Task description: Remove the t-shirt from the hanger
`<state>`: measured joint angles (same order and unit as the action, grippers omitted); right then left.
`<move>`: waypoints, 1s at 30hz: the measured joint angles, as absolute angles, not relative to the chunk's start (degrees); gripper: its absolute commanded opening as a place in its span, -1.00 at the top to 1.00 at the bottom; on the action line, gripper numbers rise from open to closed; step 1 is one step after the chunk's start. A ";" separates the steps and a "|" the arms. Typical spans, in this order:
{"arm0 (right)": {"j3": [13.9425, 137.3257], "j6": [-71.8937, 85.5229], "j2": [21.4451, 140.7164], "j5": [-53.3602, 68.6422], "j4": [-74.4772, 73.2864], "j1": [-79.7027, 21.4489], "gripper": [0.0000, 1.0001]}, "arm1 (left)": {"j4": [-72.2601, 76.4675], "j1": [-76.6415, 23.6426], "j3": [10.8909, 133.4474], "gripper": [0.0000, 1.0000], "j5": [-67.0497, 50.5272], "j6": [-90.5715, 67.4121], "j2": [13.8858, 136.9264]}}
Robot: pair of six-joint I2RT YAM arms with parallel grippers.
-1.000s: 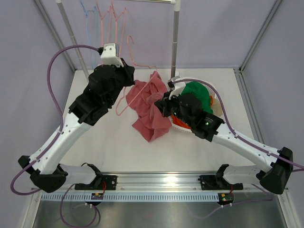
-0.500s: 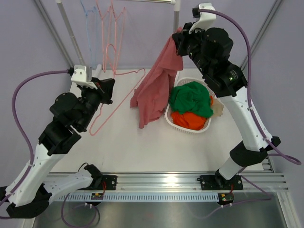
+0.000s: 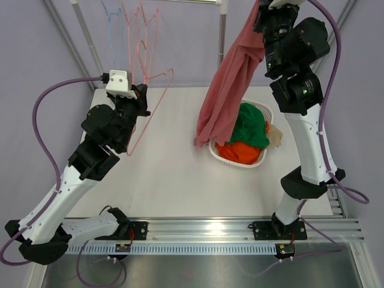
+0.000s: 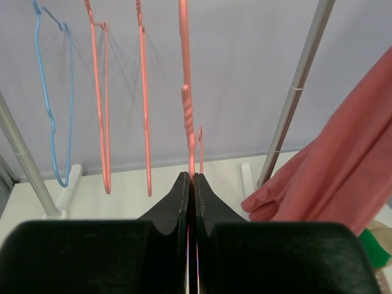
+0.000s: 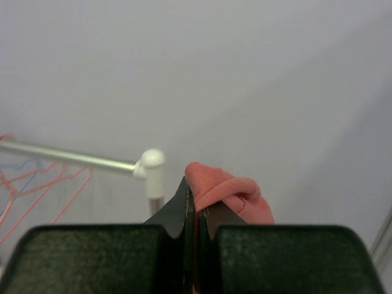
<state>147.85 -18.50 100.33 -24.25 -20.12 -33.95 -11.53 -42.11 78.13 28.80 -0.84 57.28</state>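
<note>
The pinkish-red t-shirt (image 3: 230,84) hangs in a long drape from my right gripper (image 3: 259,11), which is raised high at the back right and shut on a bunched fold of it (image 5: 228,191). Its lower end dangles by the basket's left rim. The t-shirt is off the pink wire hanger (image 3: 150,114), and the two are well apart. My left gripper (image 3: 144,101) is shut on the hanger's wire (image 4: 186,92), which runs up from between the fingertips (image 4: 193,179) in the left wrist view. The t-shirt (image 4: 343,165) shows at the right of that view.
A white basket (image 3: 240,166) holding green and orange clothes stands at the right, under the t-shirt. The clothes rack's pole (image 3: 222,42) rises at the back. A blue hanger (image 4: 52,122) and pink hangers (image 4: 101,110) hang on its rail.
My right arm has lifted the t-shirt higher and further right, above the basket. My left arm has raised the bare hanger up and back toward the rack.
</note>
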 measured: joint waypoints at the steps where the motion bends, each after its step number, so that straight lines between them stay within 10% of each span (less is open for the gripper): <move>1: 148.44 -20.16 101.06 -24.99 -17.50 -33.43 1.00 | -11.14 -42.11 78.39 1.00 29.17 -0.32 57.91; 10: 148.40 -29.36 102.83 -27.53 -2.83 -28.38 1.00 | -5.43 -42.11 79.85 1.00 32.34 4.23 61.89; 30: 64.60 16.08 85.32 -24.38 -4.10 -24.21 1.00 | 7.07 -41.12 98.83 1.00 26.13 13.37 76.01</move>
<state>64.60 16.08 85.32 -24.38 -4.10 -24.21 7.07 -41.12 98.83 26.13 13.37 76.01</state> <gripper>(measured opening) 0.033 0.045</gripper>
